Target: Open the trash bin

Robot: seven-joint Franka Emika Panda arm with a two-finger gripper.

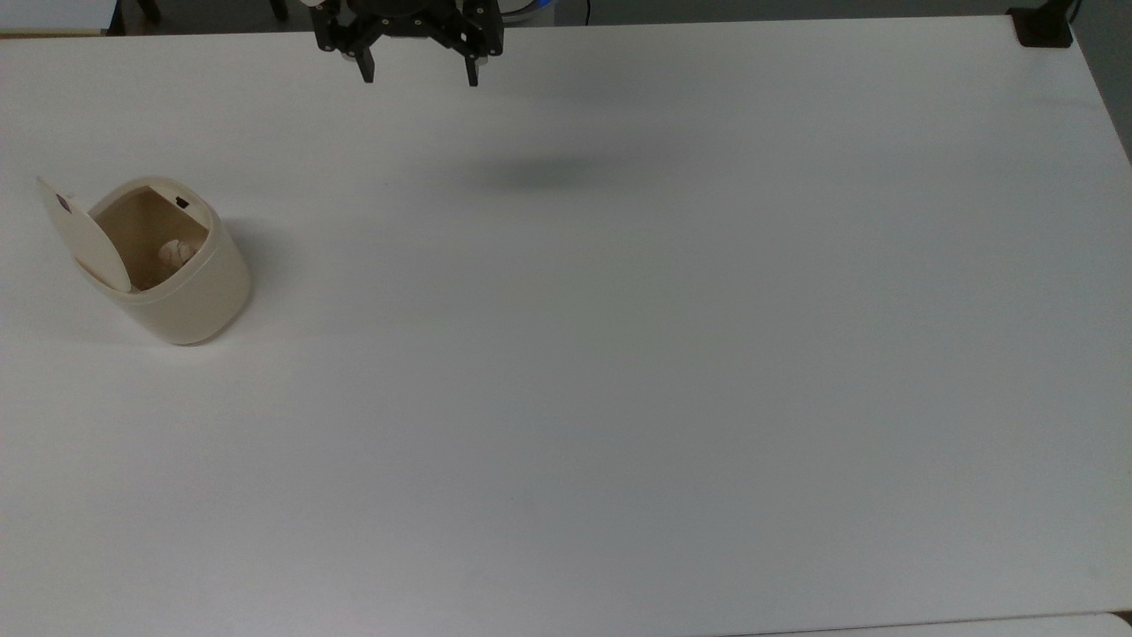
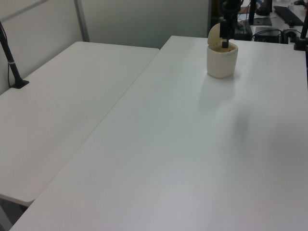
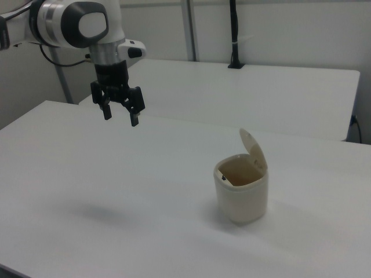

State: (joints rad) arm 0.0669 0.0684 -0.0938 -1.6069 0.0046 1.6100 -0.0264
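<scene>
Lid up, the trash bin (image 1: 168, 265) sits at nine o'clock; the gripper (image 1: 416, 69), jaws apart, hangs at twelve. The light, stiff plastic likely needs only a press on its rim button (image 1: 181, 203).

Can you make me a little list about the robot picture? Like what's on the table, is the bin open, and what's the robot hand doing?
table: white table, bare apart from the bin
bin: cream trash bin, standing upright near the top view's left edge
lid: lid flipped up, bin open
inside the bin: a small crumpled scrap
robot hand: gripper open, holding nothing, in the air away from the bin
job: bin looks opened
</scene>
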